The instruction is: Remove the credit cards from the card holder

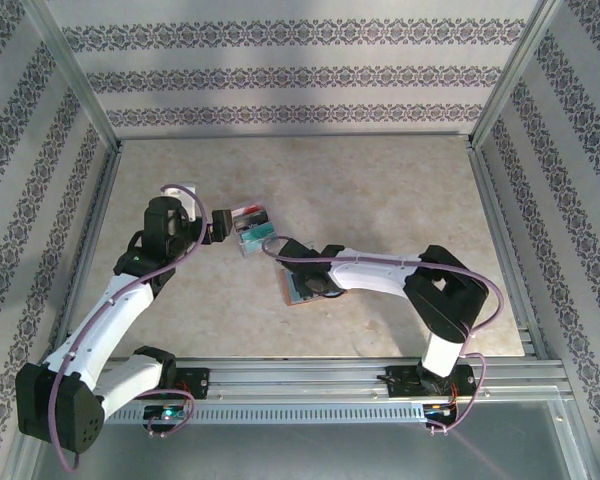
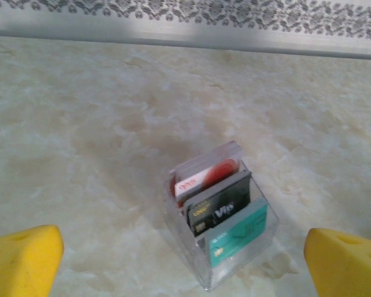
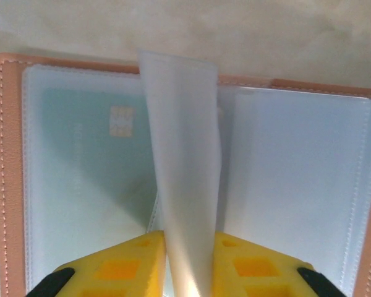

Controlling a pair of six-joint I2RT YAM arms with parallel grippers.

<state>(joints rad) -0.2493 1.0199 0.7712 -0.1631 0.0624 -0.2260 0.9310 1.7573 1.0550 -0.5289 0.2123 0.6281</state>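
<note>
The card holder lay open on the table, pinkish-tan leather edging cloudy plastic sleeves, a teal card inside one. The right gripper pinched the middle sleeve; the left gripper hung wide open.

The dark card carried pale letters that looked like "VIP", with a small gold mark beside them too fine to read. The red-and-white card bore a short red word, blurred. The teal card showed faint, illegible white print. No legible text showed on the pale green card in the card holder.
</note>
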